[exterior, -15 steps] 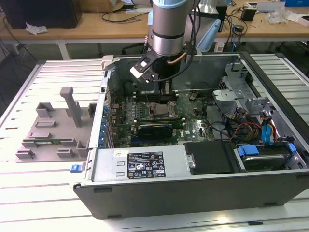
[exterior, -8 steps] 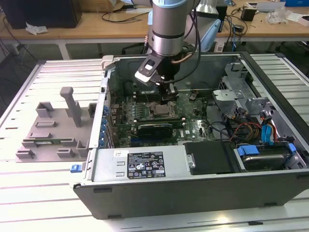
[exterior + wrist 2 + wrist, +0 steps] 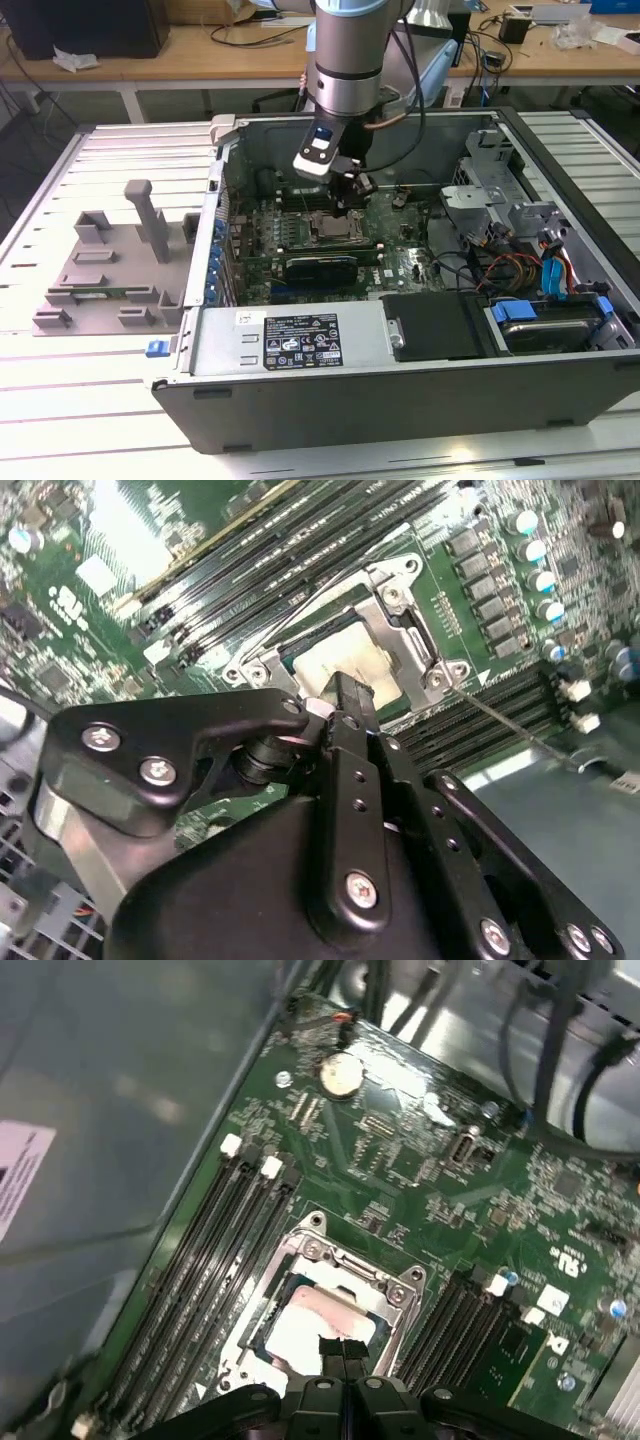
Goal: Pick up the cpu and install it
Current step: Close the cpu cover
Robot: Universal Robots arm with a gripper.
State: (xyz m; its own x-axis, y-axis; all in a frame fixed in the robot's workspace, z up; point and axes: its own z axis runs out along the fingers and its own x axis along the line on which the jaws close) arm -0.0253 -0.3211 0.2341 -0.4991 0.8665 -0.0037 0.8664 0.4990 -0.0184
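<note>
The cpu [image 3: 312, 1318] is a flat square chip with a shiny silver top. It lies inside the motherboard socket, whose metal frame [image 3: 352, 1266] stands open around it. In the second wrist view the cpu [image 3: 345, 656] shows pale within the frame [image 3: 412, 620]. My gripper [image 3: 342, 1346] hangs just over one edge of the chip, its two black fingers pressed together with nothing between them. In the exterior view the gripper [image 3: 349, 196] reaches down into the open computer case [image 3: 300, 345], above the socket [image 3: 330, 226].
Black memory slots [image 3: 215, 1260] flank the socket on both sides. A coin battery [image 3: 339, 1074] and cables [image 3: 510, 265] lie farther off on the board. The case walls ring the work area. A grey moulded fixture [image 3: 115, 265] sits on the table at the exterior view's left.
</note>
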